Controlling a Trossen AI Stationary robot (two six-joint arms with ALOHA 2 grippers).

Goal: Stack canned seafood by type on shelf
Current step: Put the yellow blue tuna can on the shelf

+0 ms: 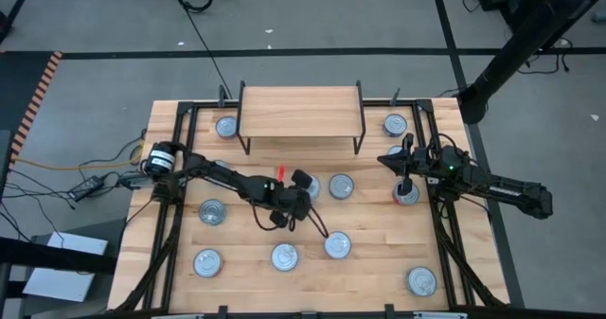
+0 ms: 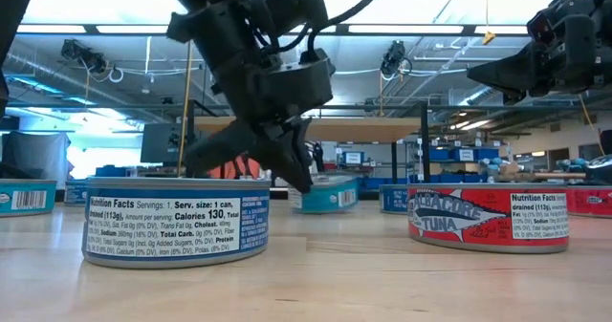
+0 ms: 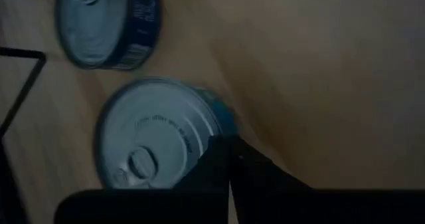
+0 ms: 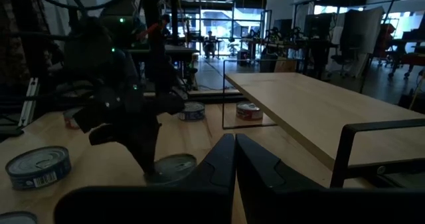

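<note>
The shelf (image 1: 301, 111) stands at the table's far middle, its plank top bare. Round tins with silver tops sit scattered on the tabletop. My left gripper (image 1: 301, 198) is shut and slants down beside a blue-sided tin (image 3: 156, 137) near the table's middle, which the arm partly covers in the high view. In the low view the gripper (image 2: 296, 174) hangs behind a blue-labelled tin (image 2: 175, 222). My right gripper (image 1: 383, 158) is shut in the air near the shelf's right legs. It is above and beyond a red tin (image 1: 405, 194). My left gripper's shut fingertips (image 3: 222, 147) come slanting down from above to the side wall (image 3: 222, 117) of the blue-sided tin, which sits flat on the table. I cannot tell whether they touch it.
Other tins stand left (image 1: 226, 127) and right (image 1: 395, 124) of the shelf, at mid-table (image 1: 340, 186) and along the near side (image 1: 284, 256) (image 1: 337, 245) (image 1: 421, 281). Black frame rails (image 1: 175, 168) run along both table sides. A cable loops under my left arm.
</note>
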